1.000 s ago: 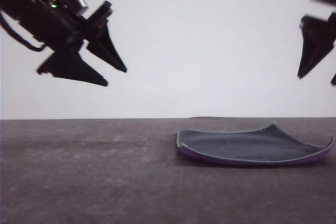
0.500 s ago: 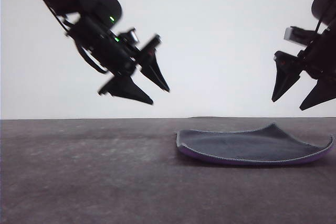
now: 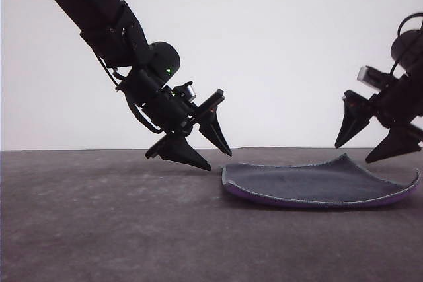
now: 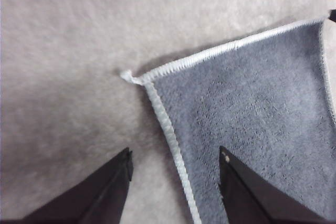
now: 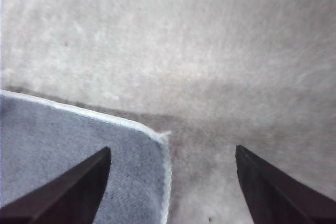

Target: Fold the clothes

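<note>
Both claws released: left claw point(image 3: 215, 156) just off the cloth point(image 3: 317, 185)'s left edge, right claw point(image 3: 367, 152) above its far-right corner.

- A bare test bench, lab-like: a grey felt-like table point(image 3: 99, 222) runs to a plain white backdrop point(image 3: 277, 44).
- Two black robot arms (small green lights on the left one) reach over it.

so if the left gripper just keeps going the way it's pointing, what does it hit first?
Most likely the cloth's stitched edge near its corner: the open left gripper straddles that edge, one finger over the table, one over the cloth. How high above it the tips are is unclear.
</note>
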Action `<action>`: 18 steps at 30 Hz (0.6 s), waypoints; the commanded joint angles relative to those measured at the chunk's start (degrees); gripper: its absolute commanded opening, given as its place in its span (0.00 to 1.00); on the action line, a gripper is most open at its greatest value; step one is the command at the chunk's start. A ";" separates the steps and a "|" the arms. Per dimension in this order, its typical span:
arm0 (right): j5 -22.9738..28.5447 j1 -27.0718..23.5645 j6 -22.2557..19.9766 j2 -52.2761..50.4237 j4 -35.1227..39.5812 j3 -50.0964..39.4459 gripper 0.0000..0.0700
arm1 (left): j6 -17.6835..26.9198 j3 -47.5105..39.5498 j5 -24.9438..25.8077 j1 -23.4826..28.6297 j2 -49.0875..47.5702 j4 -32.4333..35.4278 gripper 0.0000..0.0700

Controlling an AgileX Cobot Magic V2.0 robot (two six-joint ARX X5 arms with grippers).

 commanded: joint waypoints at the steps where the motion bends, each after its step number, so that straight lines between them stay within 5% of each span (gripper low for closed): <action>1: -1.22 0.00 1.04 2.06 0.66 1.36 0.67 | -1.35 1.75 0.42 -0.65 1.97 1.34 0.45; 18: -6.28 0.81 1.86 3.66 1.41 1.36 0.66 | -3.08 1.75 0.40 -2.48 4.80 6.53 0.45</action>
